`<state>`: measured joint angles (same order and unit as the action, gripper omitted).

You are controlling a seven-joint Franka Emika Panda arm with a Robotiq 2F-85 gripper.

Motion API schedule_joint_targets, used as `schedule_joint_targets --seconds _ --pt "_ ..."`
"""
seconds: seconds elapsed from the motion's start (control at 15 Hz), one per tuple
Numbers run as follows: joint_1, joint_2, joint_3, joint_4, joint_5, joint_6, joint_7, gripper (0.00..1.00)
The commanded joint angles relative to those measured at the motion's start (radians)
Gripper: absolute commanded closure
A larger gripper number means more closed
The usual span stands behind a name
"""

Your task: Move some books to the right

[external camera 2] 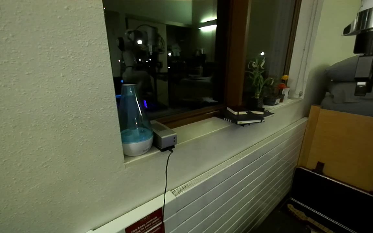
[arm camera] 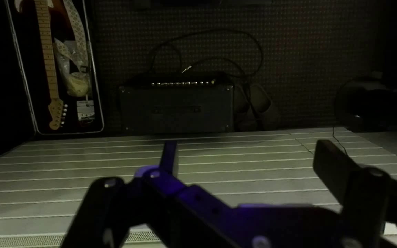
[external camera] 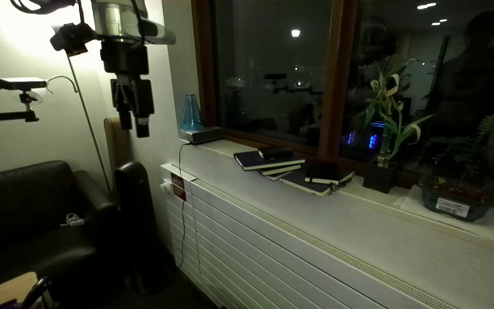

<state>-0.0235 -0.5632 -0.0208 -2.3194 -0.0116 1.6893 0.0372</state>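
Note:
The books lie in two low, adjoining stacks on the windowsill in an exterior view. One stack has a navy book (external camera: 264, 161) with a small black book (external camera: 275, 152) on top and pale page edges below. The other has a black book (external camera: 326, 173) on a wider dark grey book (external camera: 300, 182). The stacks overlap in an exterior view (external camera 2: 250, 118). My gripper (external camera: 134, 125) hangs in the air apart from the books; it also shows in an exterior view (external camera 2: 364, 89). In the wrist view my gripper (arm camera: 247, 148) is open and empty, above the radiator. No books show there.
A blue translucent container (external camera 2: 134, 119) and a grey box (external camera 2: 164, 134) with a cable stand at one end of the sill (external camera: 238, 171). A potted green plant (external camera: 385, 146) and a planter (external camera: 457, 199) stand beyond the books. The radiator (external camera: 247, 231) runs below.

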Motion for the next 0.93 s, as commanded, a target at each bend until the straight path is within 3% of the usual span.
schedule_joint_targets --seconds 0.0,0.53,0.87 --pt "-0.011 0.181 0.003 0.144 -0.011 0.04 0.015 0.0" --pt "0.006 0.613 0.008 0.58 0.022 0.001 0.049 0.0" --pt "0.021 0.83 0.01 0.842 0.038 -0.046 0.152 0.0"
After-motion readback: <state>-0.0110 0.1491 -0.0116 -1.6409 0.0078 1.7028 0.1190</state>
